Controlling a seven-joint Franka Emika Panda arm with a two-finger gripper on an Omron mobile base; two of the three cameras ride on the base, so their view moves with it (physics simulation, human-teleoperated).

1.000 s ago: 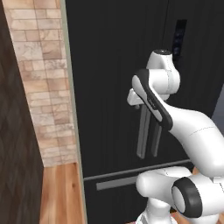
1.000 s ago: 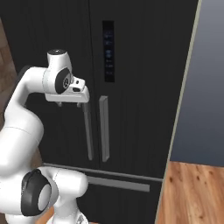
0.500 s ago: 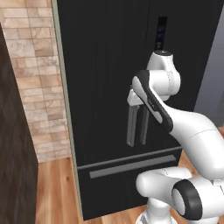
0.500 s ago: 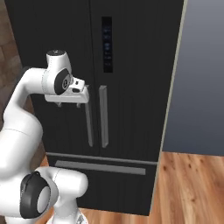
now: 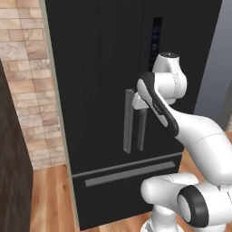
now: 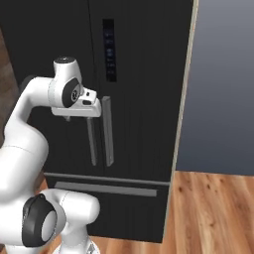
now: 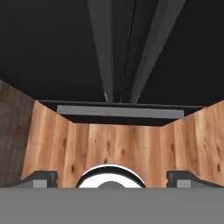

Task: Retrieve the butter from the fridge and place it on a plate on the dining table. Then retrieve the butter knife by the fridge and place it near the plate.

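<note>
In the hand view, two dark fingertips (image 7: 41,177) sit far apart at the lower left and lower right of the frame, so the gripper (image 7: 112,179) stands wide with nothing between its fingers. Beyond them is pale wood floor (image 7: 118,144), and above that the grey bar of the lower drawer (image 7: 120,111) runs across the middle.

Further up, two grey vertical handles (image 7: 127,48) rise side by side to the top edge.

In the left base view, the white arm (image 5: 181,127) climbs from the lower right, and its hand sits at the upper ends of the handles, centre frame. The fridge (image 5: 99,68), tall, black and with both doors shut, fills the upper middle. A brick wall (image 5: 27,81) stands at the left.

In the right base view, the fridge takes the upper left, a blue-grey wall (image 6: 223,84) the right.
</note>
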